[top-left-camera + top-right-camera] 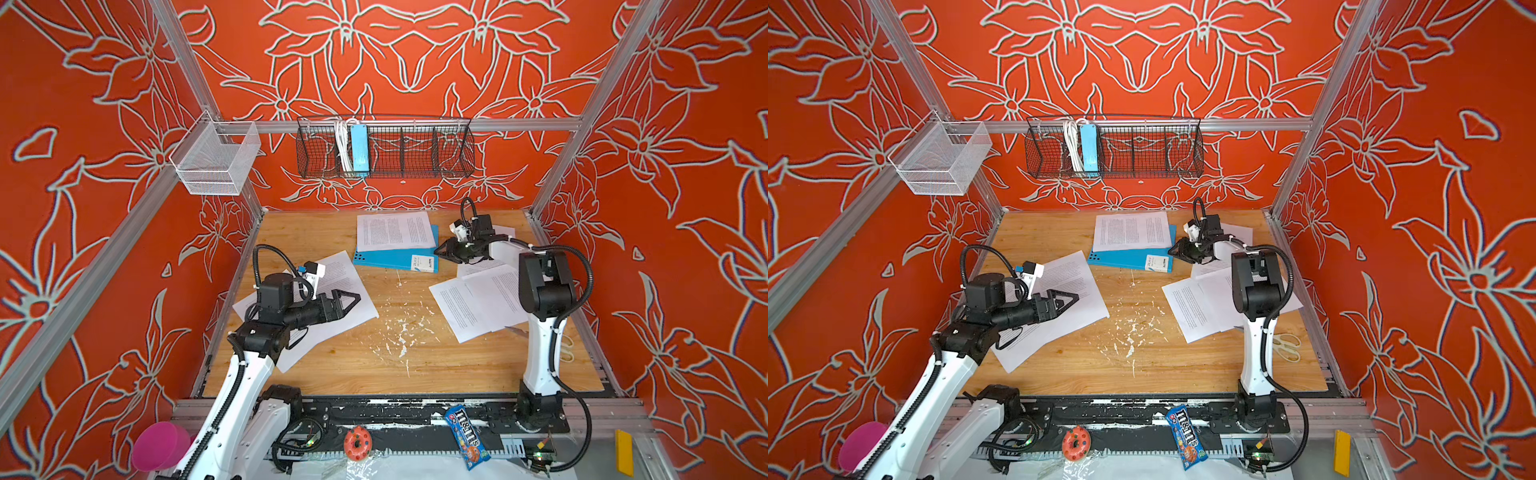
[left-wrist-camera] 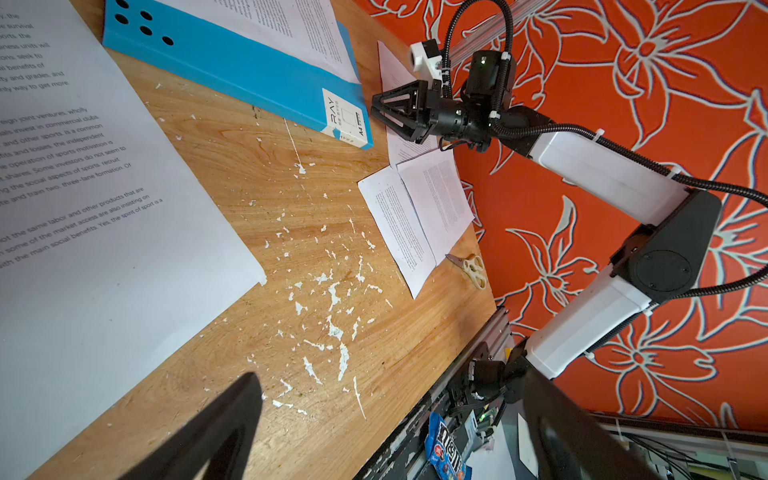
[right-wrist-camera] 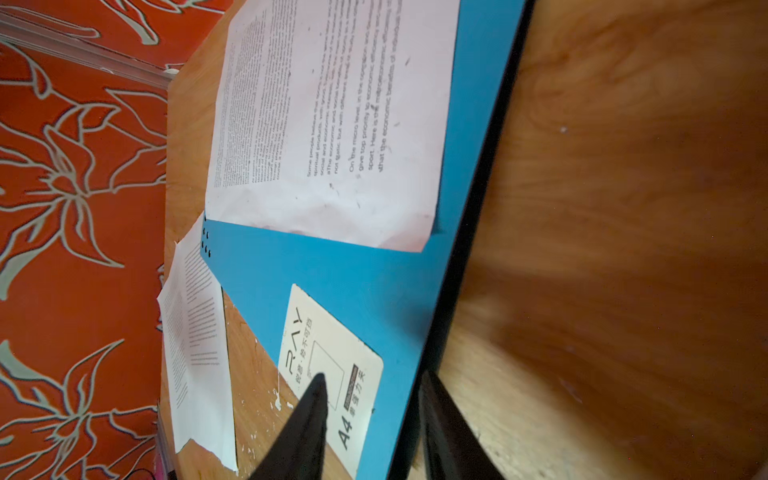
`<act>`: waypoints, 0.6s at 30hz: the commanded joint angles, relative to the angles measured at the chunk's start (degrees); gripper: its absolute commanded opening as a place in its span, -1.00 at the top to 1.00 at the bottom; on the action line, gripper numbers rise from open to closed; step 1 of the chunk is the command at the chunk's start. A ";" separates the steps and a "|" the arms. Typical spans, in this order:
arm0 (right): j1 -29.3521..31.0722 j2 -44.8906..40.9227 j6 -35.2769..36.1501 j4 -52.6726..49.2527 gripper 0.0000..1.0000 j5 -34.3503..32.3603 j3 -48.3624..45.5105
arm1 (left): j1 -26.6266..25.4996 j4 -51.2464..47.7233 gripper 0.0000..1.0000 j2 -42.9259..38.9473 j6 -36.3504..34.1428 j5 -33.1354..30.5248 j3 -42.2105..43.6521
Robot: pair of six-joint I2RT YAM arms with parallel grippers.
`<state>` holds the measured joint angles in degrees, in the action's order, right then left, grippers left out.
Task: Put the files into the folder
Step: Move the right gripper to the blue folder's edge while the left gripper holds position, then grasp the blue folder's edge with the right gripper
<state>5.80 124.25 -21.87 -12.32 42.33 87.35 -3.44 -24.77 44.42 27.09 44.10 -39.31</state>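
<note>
**Right gripper [image 1: 437,251] at the label corner of the folder [image 1: 390,258], files [image 1: 345,274] loose on the tabletop [image 1: 457,365]**

The closed folder lies flat at the back middle of the tabletop, its long axis running across both top views, with one printed sheet [image 1: 395,230] resting on its cover. The short edge by the white label [image 3: 328,332] faces the right arm, much the nearer of the two. In the right wrist view the jaws stand partly apart astride that black-lined edge, one finger over the label. Whether they pinch it cannot be told. The left gripper [image 1: 356,297], jaws spread wide, hangs over files well apart from the folder. More sheets [image 1: 469,307] lie by the right arm. The cover looks thin, smooth and stiff, and the paper limp and faintly creased. The wood is grained and flecked with white.
</note>
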 commanded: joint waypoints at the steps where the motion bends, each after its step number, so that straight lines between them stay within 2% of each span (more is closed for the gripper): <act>1: -0.17 -0.56 1.02 0.56 0.22 -0.14 0.14 | -0.35 0.89 -0.95 -0.07 0.34 1.06 0.85; 4: -0.18 1.19 0.67 0.51 0.22 2.38 1.43 | -0.37 0.87 -0.95 -0.13 0.34 0.99 0.89; 10: -0.19 2.36 -0.50 2.00 0.23 2.05 1.35 | -0.42 0.78 -0.95 -0.26 0.33 0.90 0.90; 18: -0.10 4.47 -1.15 2.60 0.36 3.85 2.09 | -0.42 0.82 -0.95 -0.30 0.33 0.90 0.95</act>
<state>5.74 127.55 -22.61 -10.98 44.25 88.20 -3.44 -24.75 44.42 27.09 44.10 -39.31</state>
